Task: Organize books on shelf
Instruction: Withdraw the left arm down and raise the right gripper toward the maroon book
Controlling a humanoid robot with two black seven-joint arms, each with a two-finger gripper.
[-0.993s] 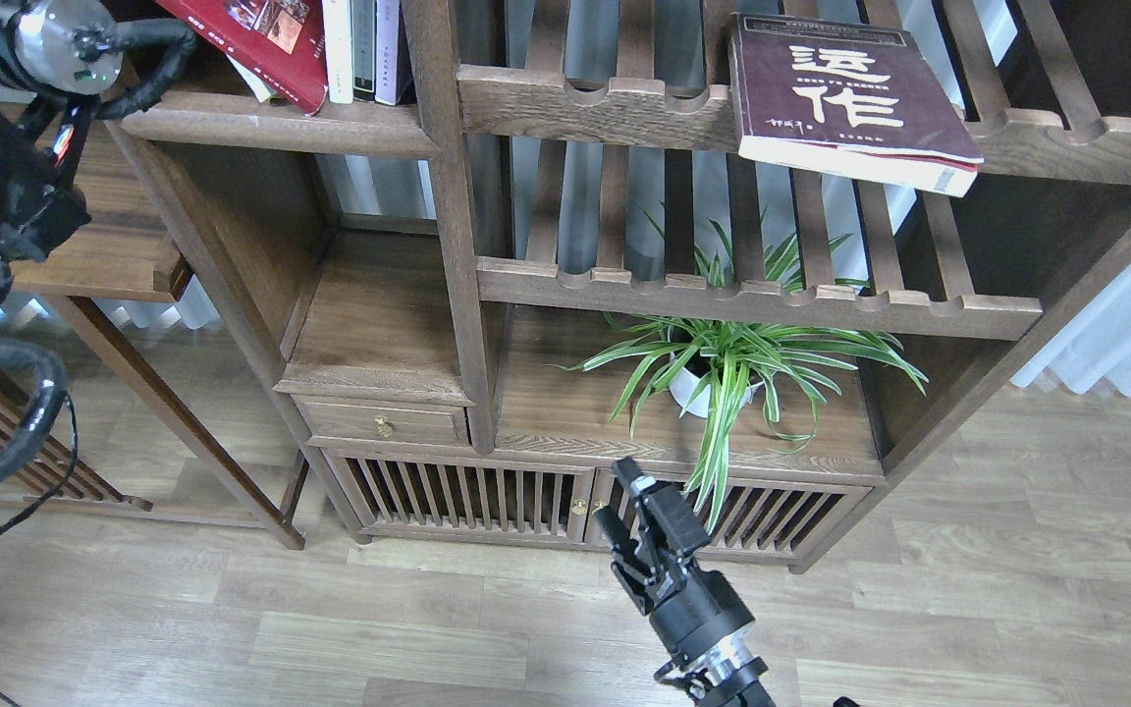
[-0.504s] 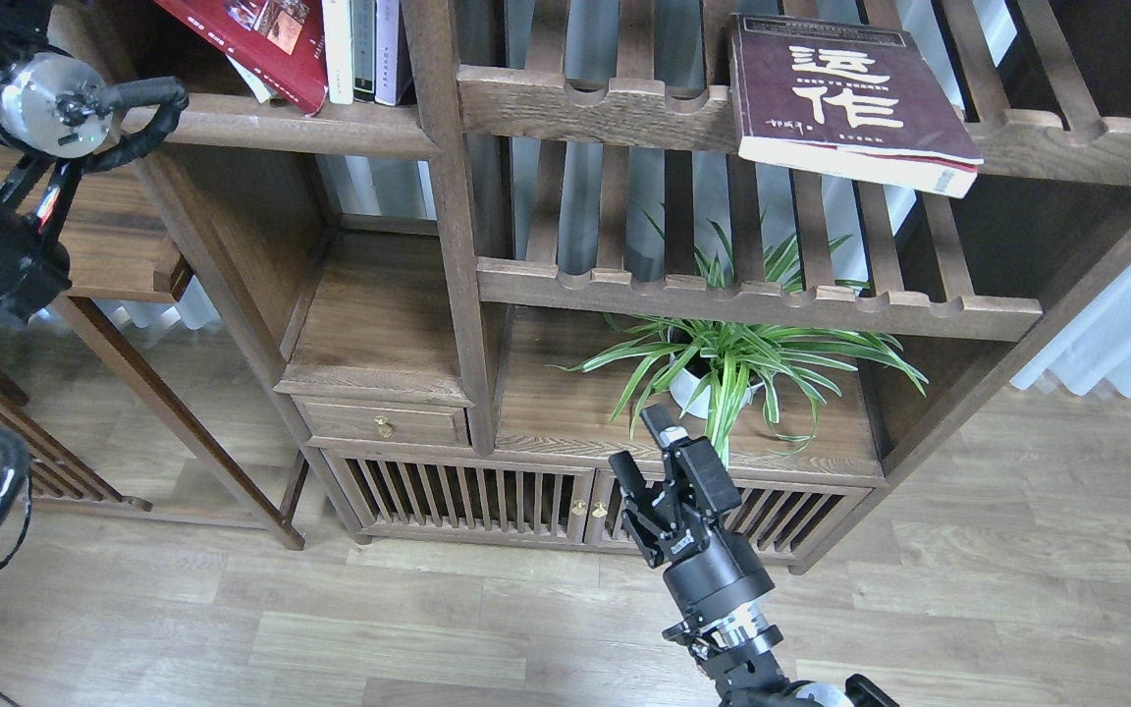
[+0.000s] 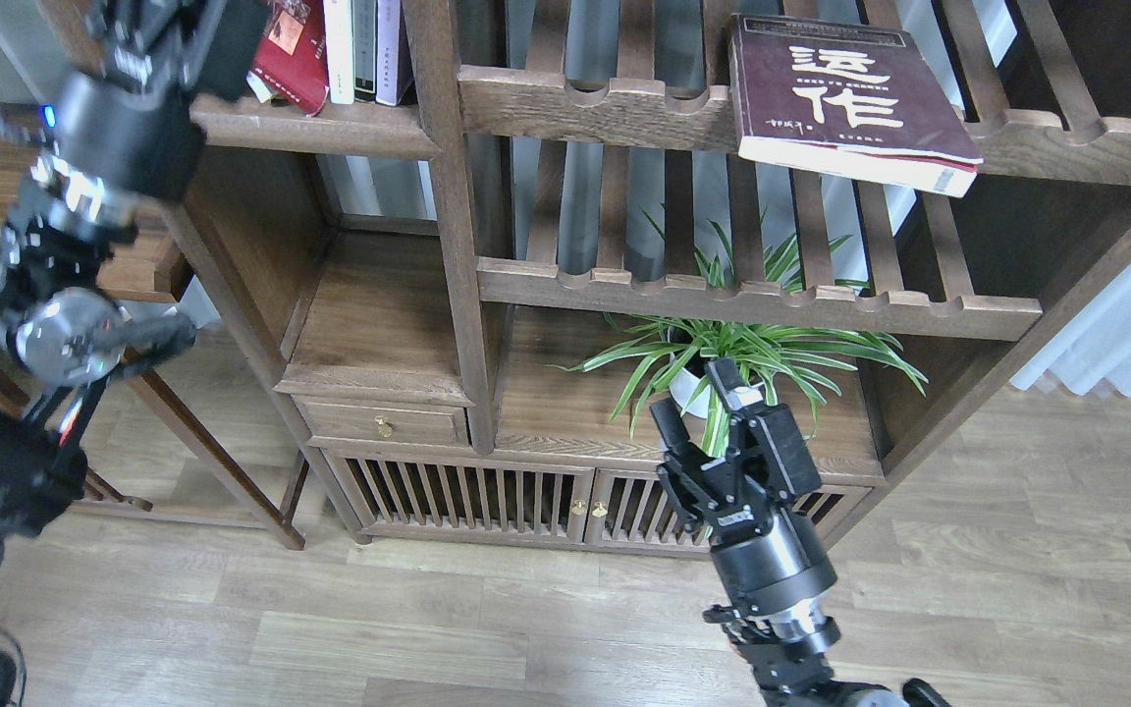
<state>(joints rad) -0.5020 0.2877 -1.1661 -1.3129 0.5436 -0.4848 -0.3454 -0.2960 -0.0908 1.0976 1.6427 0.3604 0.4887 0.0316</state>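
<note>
Floorboards (image 3: 428, 638) of pale wood lie nearest, and over them the right gripper (image 3: 698, 412) rises from the bottom edge, its two fingers spread apart with nothing between them, tips in front of the low cabinet top and the spider plant (image 3: 737, 358) in its white pot. Up the left side the left arm climbs, blurred; its gripper (image 3: 168, 29) sits at the top left corner, just beside the red book (image 3: 291, 54), too smeared to tell whether the fingers are apart or together. That red book leans on the solid dark shelf (image 3: 330, 133), against the thin white, black and lavender books (image 3: 361, 49) standing upright at the post. Farther right, the thick maroon book (image 3: 845, 93) with large white characters lies flat on the upper slatted rack (image 3: 585, 103), its front edge overhanging the notched rail. White curtain (image 3: 1125, 324) hangs behind, at the right edge.
</note>
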